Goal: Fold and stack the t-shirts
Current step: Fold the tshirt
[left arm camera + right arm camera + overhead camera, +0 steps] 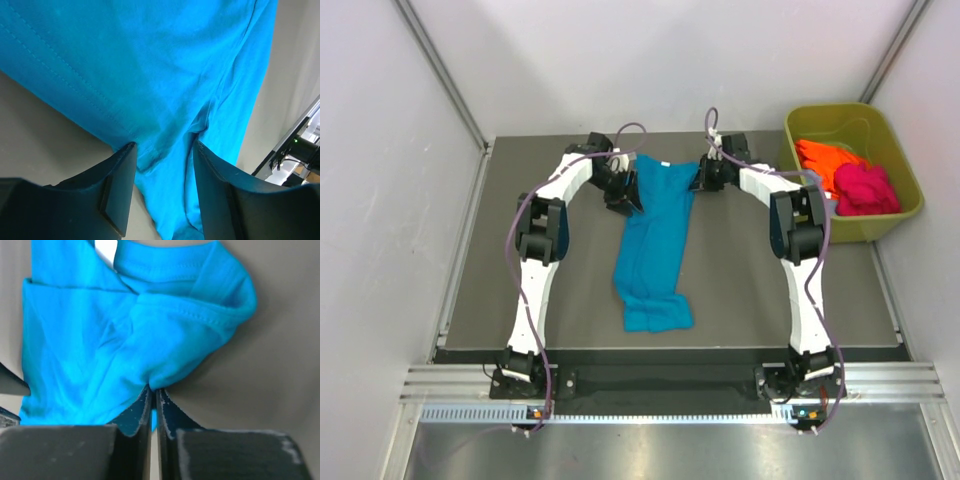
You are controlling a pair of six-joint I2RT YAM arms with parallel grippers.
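Soft teal-blue cloth t-shirt trails lengthwise away from both claws. The right claw is clamped on one corner, and the left claw gapes, straddling the opposite one.

Teal-blue t-shirt: folded lengthwise into long narrow strip, lying flat mid-table, running from far edge toward near side with slight lean left. Near end doubled over into small rumpled flap. Far end wider, stitched collar showing, right corner kinda bunched up. Orange t-shirt and magenta-pink t-shirt: crumpled side by side in olive tub, far right, well apart from teal one.
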